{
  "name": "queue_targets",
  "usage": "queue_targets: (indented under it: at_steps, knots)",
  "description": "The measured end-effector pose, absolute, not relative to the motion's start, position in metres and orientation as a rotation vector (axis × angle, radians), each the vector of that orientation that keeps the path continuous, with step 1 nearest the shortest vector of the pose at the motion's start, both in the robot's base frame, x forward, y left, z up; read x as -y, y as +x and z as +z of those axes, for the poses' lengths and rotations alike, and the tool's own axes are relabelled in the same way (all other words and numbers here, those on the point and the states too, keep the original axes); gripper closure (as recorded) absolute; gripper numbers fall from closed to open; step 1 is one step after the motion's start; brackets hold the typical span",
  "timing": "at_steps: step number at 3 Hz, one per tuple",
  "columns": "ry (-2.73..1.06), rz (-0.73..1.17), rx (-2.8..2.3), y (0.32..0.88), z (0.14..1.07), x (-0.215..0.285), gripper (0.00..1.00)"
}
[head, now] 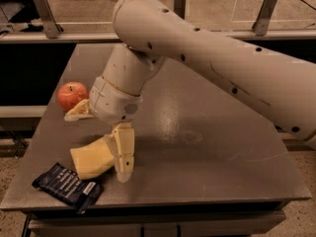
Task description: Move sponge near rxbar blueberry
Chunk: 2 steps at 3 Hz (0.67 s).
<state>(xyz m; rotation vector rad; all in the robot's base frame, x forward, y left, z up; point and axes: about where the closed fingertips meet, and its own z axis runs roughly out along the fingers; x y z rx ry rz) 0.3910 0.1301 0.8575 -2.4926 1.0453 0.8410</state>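
Note:
The pale yellow sponge (93, 159) lies at the table's front left, just above and to the right of the dark navy rxbar blueberry wrapper (66, 185), almost touching it. My gripper (97, 144) hangs over the sponge with its fingers spread apart. One finger (123, 152) points down against the sponge's right end. The other finger (79, 111) sticks out left, near the apple. The sponge is not clamped between them.
A red apple (71, 95) sits at the table's left edge, behind the sponge. The grey table (207, 147) stretches to the right. My large white arm (222, 68) crosses above the table's back right. A railing runs behind the table.

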Motion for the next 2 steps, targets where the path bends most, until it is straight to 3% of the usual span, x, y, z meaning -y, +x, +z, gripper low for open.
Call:
queue_targets:
  at_steps: [2]
  knots:
    - [-2.405,0.786,-1.252,0.411,0.860,-0.069,0.00]
